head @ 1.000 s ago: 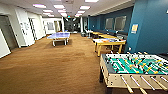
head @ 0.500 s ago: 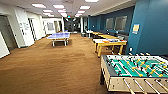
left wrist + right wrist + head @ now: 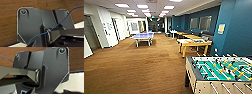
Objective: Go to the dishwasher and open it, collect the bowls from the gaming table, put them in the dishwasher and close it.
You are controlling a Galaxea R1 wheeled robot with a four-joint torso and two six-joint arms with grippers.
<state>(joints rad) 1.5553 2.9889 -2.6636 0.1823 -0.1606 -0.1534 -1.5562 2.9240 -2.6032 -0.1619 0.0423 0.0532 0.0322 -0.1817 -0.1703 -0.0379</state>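
The robot stands on brown carpet (image 3: 134, 67) in a long games room. The table-football table (image 3: 220, 72) sits close at the right front, its long axis running across the view. Further ahead on the right stands a yellow-legged table (image 3: 194, 44) with coloured items on its pale top; whether these are game boxes or bowls cannot be told. A blue table-tennis table (image 3: 143, 36) stands well ahead on the left. No dishwasher can be made out, so its bearing from either arm cannot be judged. Both wrist views look down on carpet past the robot's own dark plate; whether the fingers are open or closed cannot be told.
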